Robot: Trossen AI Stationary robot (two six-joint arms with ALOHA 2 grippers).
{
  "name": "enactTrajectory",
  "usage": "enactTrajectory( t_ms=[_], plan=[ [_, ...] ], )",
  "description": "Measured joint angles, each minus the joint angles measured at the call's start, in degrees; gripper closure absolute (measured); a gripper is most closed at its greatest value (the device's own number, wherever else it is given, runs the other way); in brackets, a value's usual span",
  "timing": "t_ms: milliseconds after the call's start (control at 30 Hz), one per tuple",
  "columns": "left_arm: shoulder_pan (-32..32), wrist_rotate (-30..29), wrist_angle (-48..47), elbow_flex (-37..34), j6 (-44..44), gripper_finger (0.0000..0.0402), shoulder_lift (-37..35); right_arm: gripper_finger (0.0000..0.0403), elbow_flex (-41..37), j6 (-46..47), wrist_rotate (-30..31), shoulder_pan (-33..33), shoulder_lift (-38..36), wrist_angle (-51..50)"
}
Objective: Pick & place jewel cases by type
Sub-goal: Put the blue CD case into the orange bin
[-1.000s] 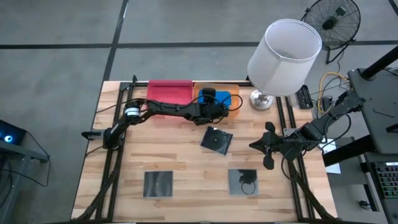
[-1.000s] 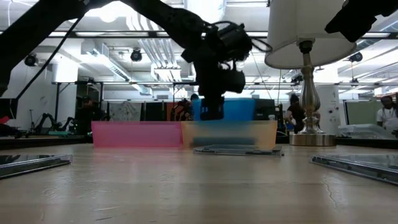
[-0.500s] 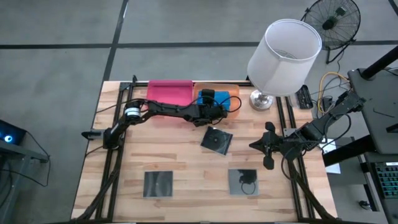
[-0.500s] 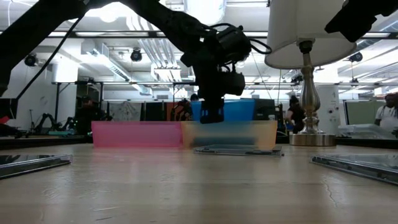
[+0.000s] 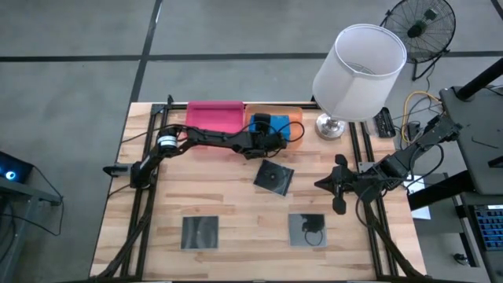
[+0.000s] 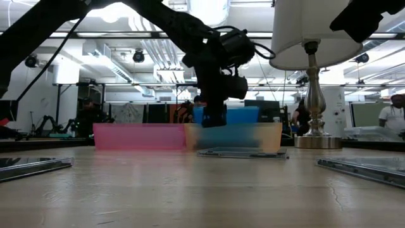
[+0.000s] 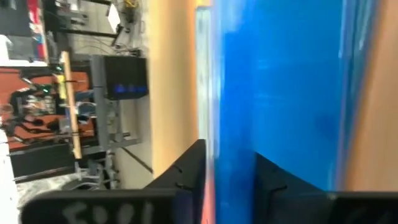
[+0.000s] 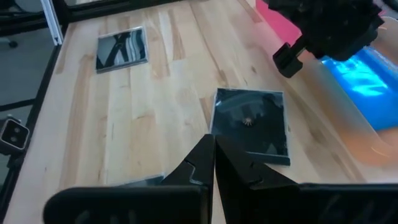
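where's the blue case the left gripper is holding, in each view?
High: blue jewel case over the orange tray, at the left gripper.
Low: centre, behind the gripper.
Left wrist: fills the centre-right of the frame.
Right wrist: far edge, in the tray.
Shared landmark: orange tray.

The counter [image 5: 236, 200] is a light wooden plank top on a dark frame. At its far edge a pink tray [image 5: 214, 115] and an orange tray [image 5: 292, 118] stand side by side, touching, with a white-shaded lamp [image 5: 330, 126] on a metal base just beside the orange one. Three dark square jewel cases lie flat on the bare wood, well apart: one tilted near the middle [image 5: 274, 177], one near the front left [image 5: 200, 232], one near the front right [image 5: 307, 229].
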Motion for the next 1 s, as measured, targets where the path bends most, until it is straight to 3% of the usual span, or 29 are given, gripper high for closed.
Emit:
enactTrajectory(
  t_ms=[267,667,1000],
  plan=[
    [0.1,3.4,-5.3,0.2,-5.9,0.0251,0.0,0.0394,0.0,-0.3,0.0,0.0,0.0,0.6],
    [0.4,8.5,-15.2,7.6,-13.5,0.0133,-0.2,0.0394,0.0,-3.4,0.4,0.0,0.0,1.9],
    [0.4,13.0,-18.9,9.1,-14.0,0.0101,-0.2,0.0394,0.0,-3.4,1.7,0.0,0.0,1.9]
  ],
)
